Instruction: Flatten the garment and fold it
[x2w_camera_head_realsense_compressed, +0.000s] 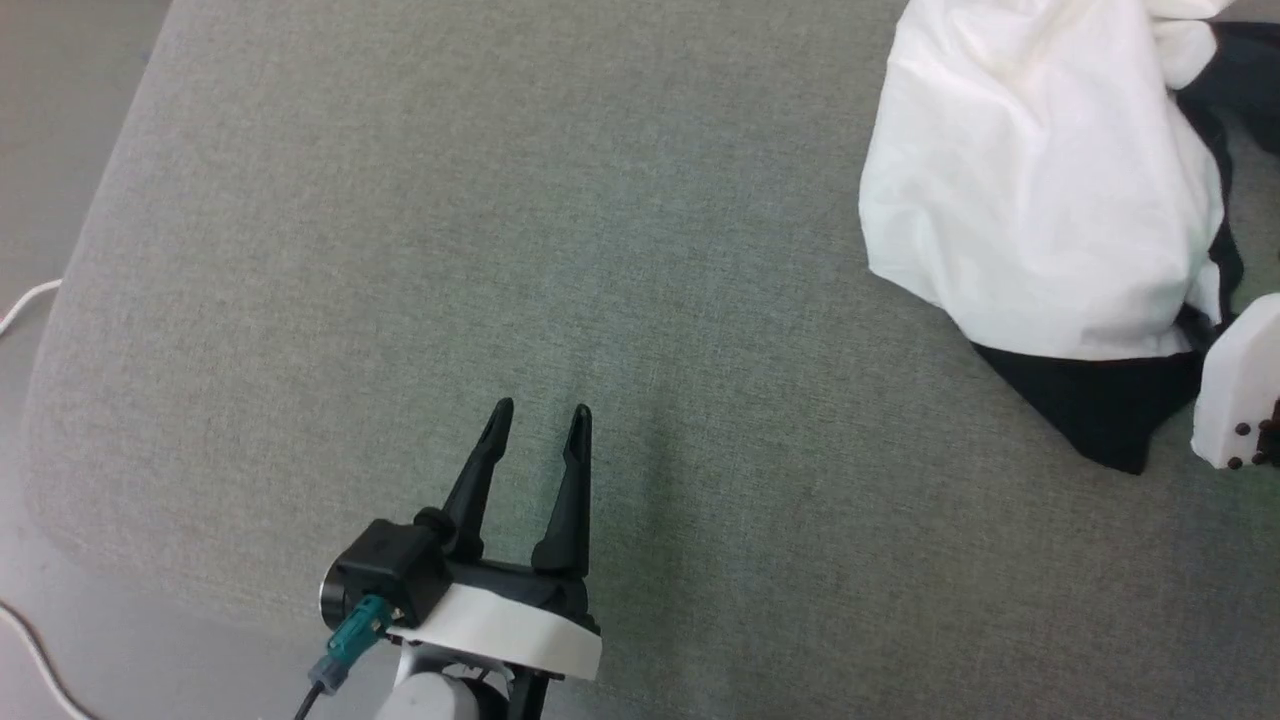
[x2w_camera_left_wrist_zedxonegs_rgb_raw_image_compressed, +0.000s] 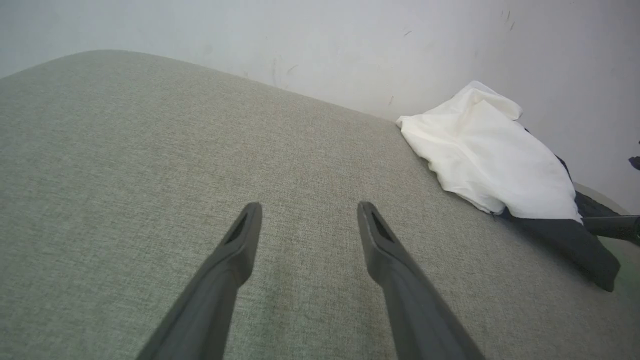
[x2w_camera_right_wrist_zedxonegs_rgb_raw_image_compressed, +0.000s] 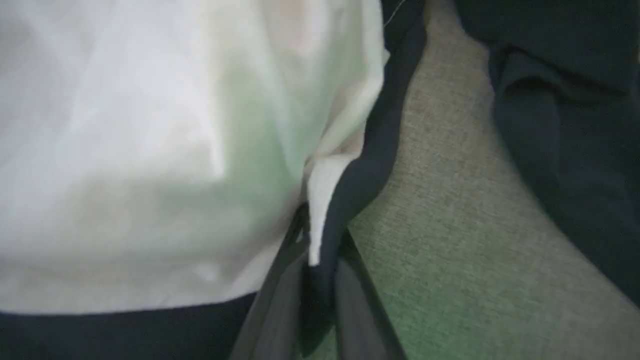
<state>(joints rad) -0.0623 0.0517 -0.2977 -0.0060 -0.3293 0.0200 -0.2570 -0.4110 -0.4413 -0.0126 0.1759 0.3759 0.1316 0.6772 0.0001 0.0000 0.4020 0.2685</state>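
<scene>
The garment (x2w_camera_head_realsense_compressed: 1040, 180) lies bunched at the far right of the grey-green fabric surface, white body on top with a black sleeve poking out beneath; its chest print is hidden. In the left wrist view the garment (x2w_camera_left_wrist_zedxonegs_rgb_raw_image_compressed: 490, 155) sits far to the right, near the wall. My left gripper (x2w_camera_head_realsense_compressed: 540, 410) hovers open and empty at the lower left, well away from the shirt, its fingers (x2w_camera_left_wrist_zedxonegs_rgb_raw_image_compressed: 240, 235) spread over bare fabric. My right gripper (x2w_camera_right_wrist_zedxonegs_rgb_raw_image_compressed: 320, 245) is shut on a fold of the garment (x2w_camera_right_wrist_zedxonegs_rgb_raw_image_compressed: 150, 150), pinching white and black cloth at its near edge. Its white wrist (x2w_camera_head_realsense_compressed: 1240, 380) shows at the right border.
The padded surface (x2w_camera_head_realsense_compressed: 500, 250) ends in a rounded edge at the left, with floor and a white cable (x2w_camera_head_realsense_compressed: 25, 300) beyond. A pale wall (x2w_camera_left_wrist_zedxonegs_rgb_raw_image_compressed: 320, 40) rises behind the surface. A wide stretch of bare fabric separates my left gripper from the shirt.
</scene>
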